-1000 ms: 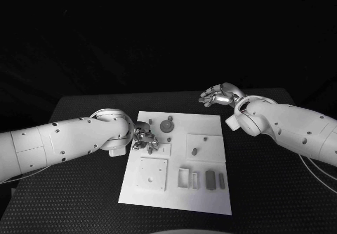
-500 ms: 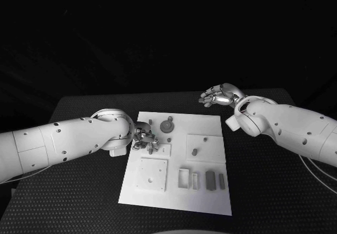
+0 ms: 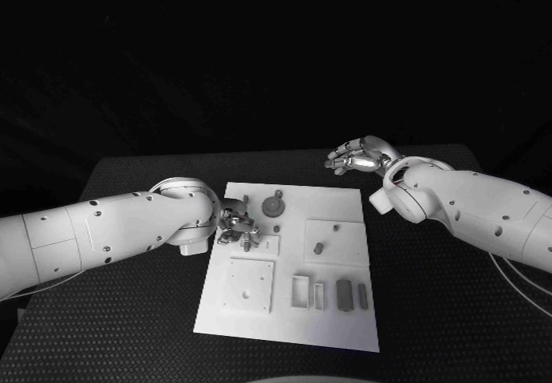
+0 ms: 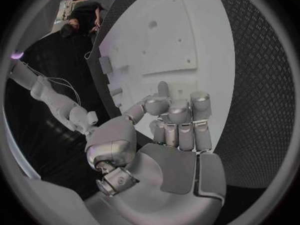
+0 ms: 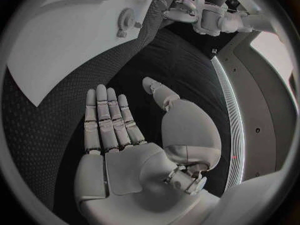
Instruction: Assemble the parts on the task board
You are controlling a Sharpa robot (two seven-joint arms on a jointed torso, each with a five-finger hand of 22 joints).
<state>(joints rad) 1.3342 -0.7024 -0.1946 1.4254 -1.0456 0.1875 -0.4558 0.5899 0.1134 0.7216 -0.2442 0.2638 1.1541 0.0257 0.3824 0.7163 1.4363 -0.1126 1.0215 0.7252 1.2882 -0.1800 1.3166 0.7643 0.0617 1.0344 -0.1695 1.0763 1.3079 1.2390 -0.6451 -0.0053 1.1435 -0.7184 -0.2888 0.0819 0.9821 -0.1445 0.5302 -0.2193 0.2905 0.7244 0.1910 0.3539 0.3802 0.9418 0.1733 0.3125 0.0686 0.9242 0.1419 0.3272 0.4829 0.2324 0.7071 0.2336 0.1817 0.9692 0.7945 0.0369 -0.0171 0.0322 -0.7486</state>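
Resting on the black counter (image 3: pixel 138 319) is the white task board (image 3: pixel 293 319); left hand (image 3: pixel 237 226), fingers curled together, hangs over its far-left part; right hand (image 3: pixel 359 155) is spread, holding nothing, past its far corner.

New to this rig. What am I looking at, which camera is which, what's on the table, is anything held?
It is a two-armed robot with silver hands at a black table. One picture looks down from its head; the two round ones come from fisheye cameras at each wrist, behind that arm's own hand.

On the table lies a white task board with small grey parts: a round gear-like piece near the far edge, raised square plates, and upright blocks near the front.

The left hand is over the board's left side, fingers curled in; the wrist view shows a fingertip by the board, and nothing plainly held. The right hand hovers past the board's far right corner, fingers straight, holding nothing.
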